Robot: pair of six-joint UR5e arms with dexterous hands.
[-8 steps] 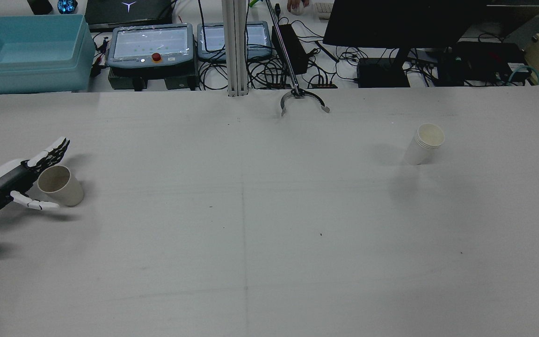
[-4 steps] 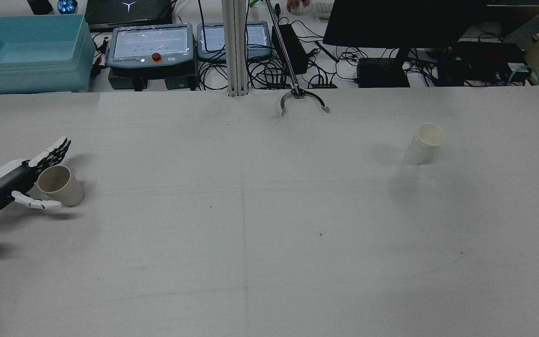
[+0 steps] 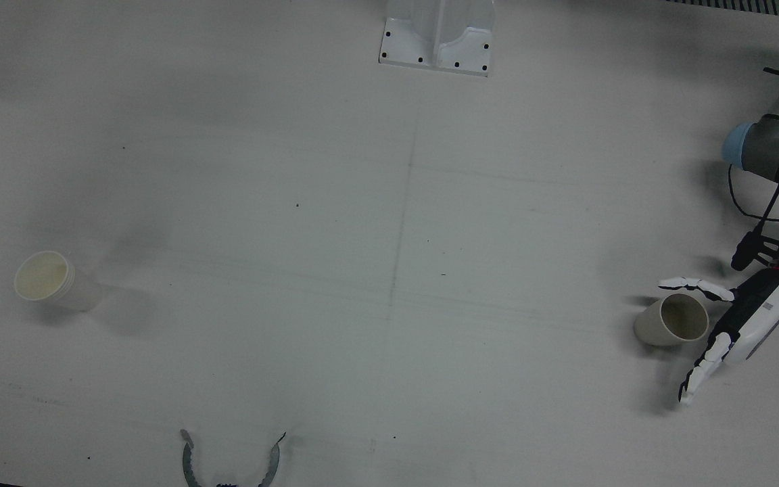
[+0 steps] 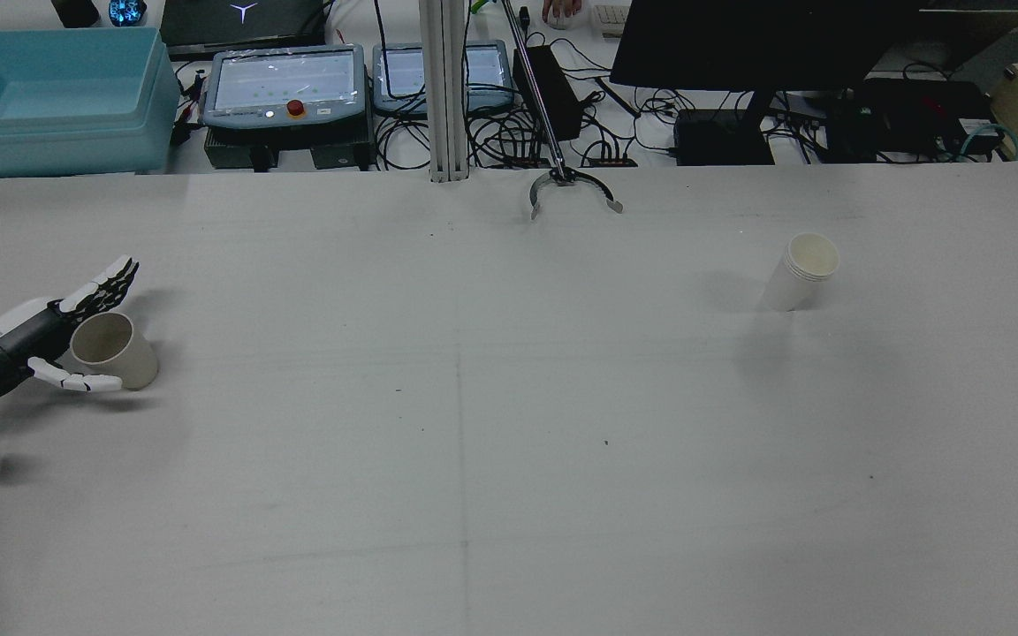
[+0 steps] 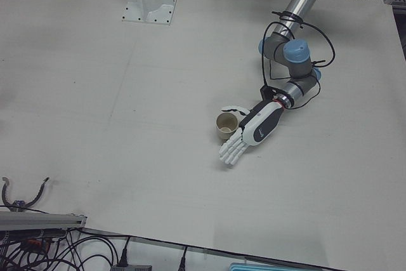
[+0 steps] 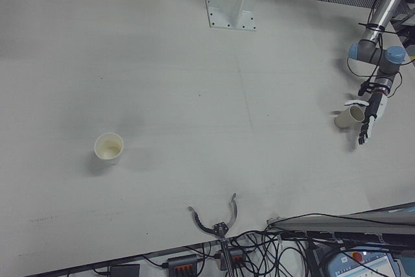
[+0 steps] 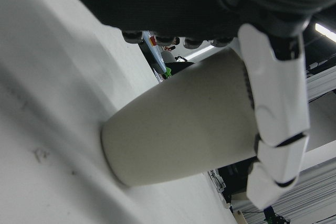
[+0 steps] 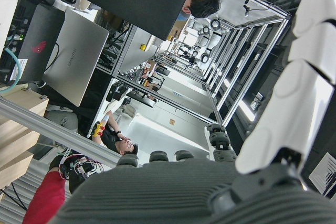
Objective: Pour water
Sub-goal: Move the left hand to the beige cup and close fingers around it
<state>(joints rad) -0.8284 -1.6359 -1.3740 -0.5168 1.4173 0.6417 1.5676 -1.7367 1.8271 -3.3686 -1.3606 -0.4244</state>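
A beige paper cup [image 4: 116, 351] stands at the table's left side; it also shows in the front view [image 3: 673, 321], left-front view [image 5: 226, 124], right-front view [image 6: 348, 117] and close up in the left hand view [image 7: 178, 124]. My left hand [image 4: 27, 343] is open, its fingers spread on both sides of the cup, the thumb alongside the wall [image 7: 273, 93]; it also shows in the front view [image 3: 734, 325] and left-front view [image 5: 254, 132]. A white cup stack [image 4: 801, 269] stands far right, also in the front view [image 3: 51, 281]. My right hand [image 8: 220, 182] shows only in its own view, holding nothing.
A metal claw tool [image 4: 573, 187] lies at the table's far edge, mid-width. Beyond that edge stand a blue bin [image 4: 49, 97], two control pendants [image 4: 288, 84], cables and a monitor. A white pedestal [image 3: 437, 37] stands at the robot's side.
My left hand has edged a little forward along the beige cup, with the thumb closer to its wall. The cups have not moved.
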